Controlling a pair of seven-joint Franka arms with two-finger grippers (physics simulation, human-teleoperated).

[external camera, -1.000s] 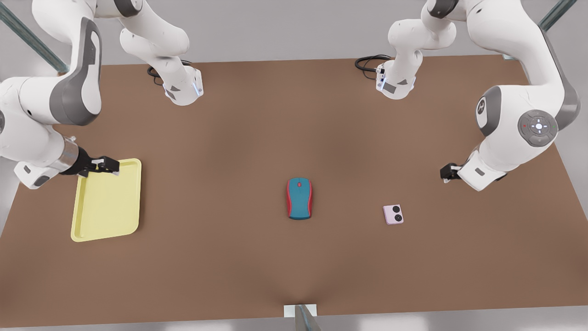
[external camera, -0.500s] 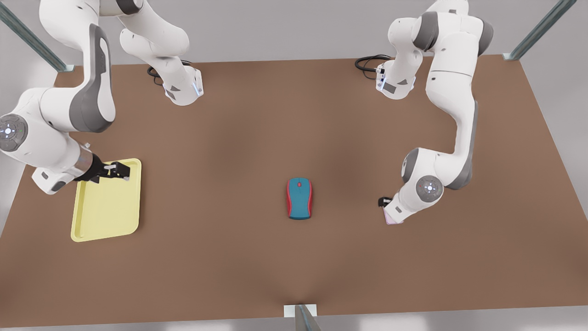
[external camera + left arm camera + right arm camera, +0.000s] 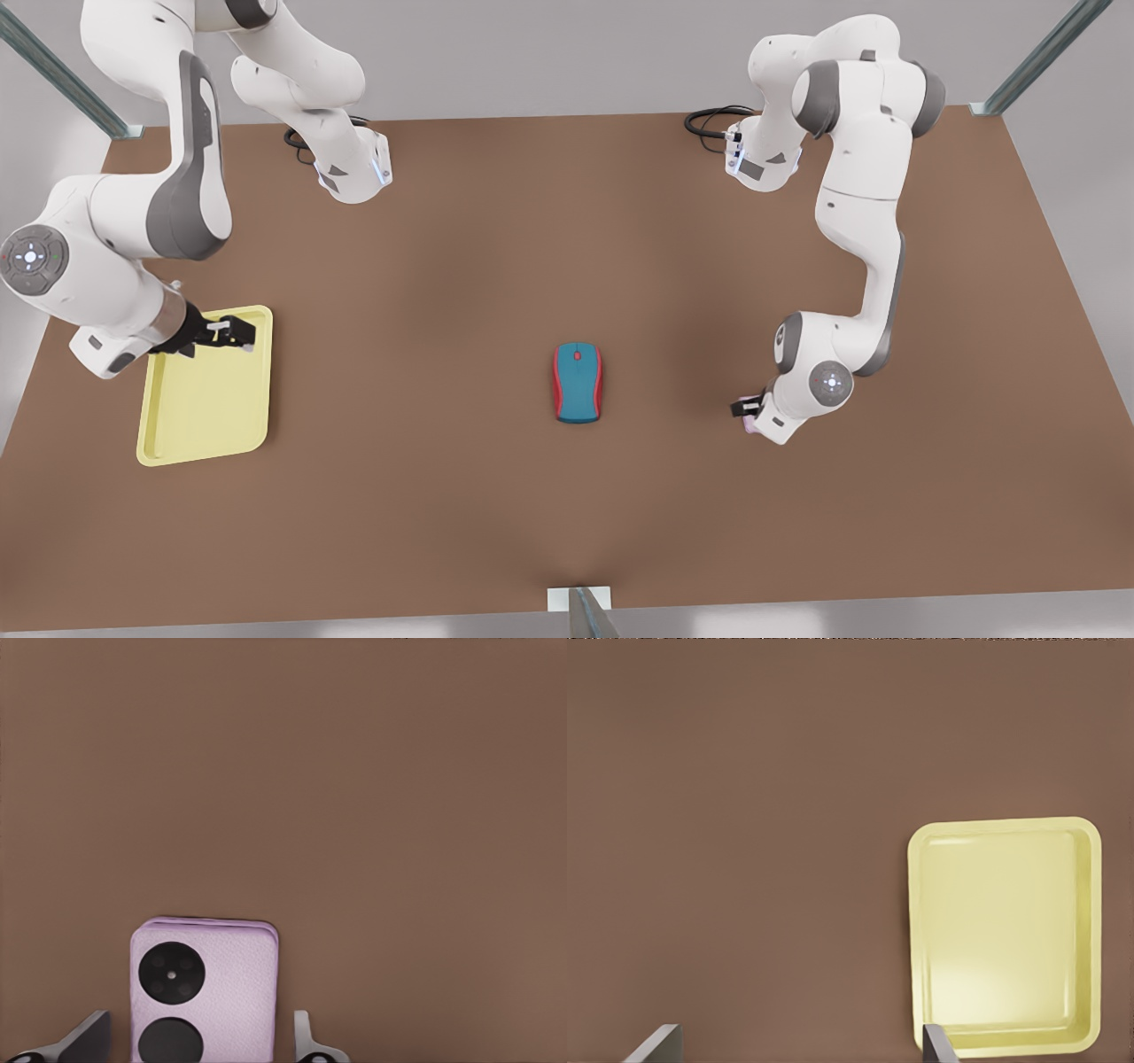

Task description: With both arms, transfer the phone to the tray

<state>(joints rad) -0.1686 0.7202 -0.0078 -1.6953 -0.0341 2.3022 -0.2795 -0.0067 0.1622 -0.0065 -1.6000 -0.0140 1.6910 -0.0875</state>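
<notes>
Left gripper [image 3: 742, 408], fingers spread, straddles the pink phone [image 3: 204, 988] on the table's right side. Right gripper [image 3: 237, 332], fingers parted, hangs over the yellow tray [image 3: 205, 408], far left.

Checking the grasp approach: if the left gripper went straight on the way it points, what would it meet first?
Most likely the phone: in its wrist view the left gripper has an open finger on each side of it. How far above it sits is unclear.
</notes>
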